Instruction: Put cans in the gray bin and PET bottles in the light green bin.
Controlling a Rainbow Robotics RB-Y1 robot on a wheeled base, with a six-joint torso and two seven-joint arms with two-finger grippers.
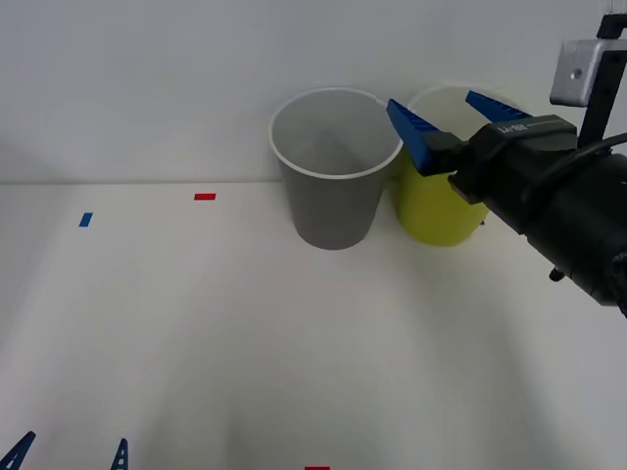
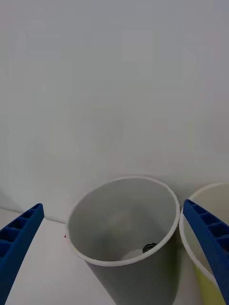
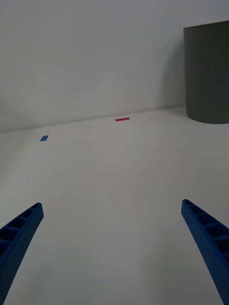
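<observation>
Hovering spread above gray bin (image 1: 328, 186) beside light green bin (image 1: 436, 211), right claw (image 1: 446, 116); dark can (image 2: 149, 248) visible inside from wrist.

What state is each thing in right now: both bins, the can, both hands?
Tall tapered gray bin with white rim: upright, open-topped.
Yellow-green tapered bin with white rim: upright, beside the gray one.
Small dark can: lying at the gray bin's bottom.
Right hand: open, empty, raised above the bins.
Left hand: open, empty, low over the white table.
</observation>
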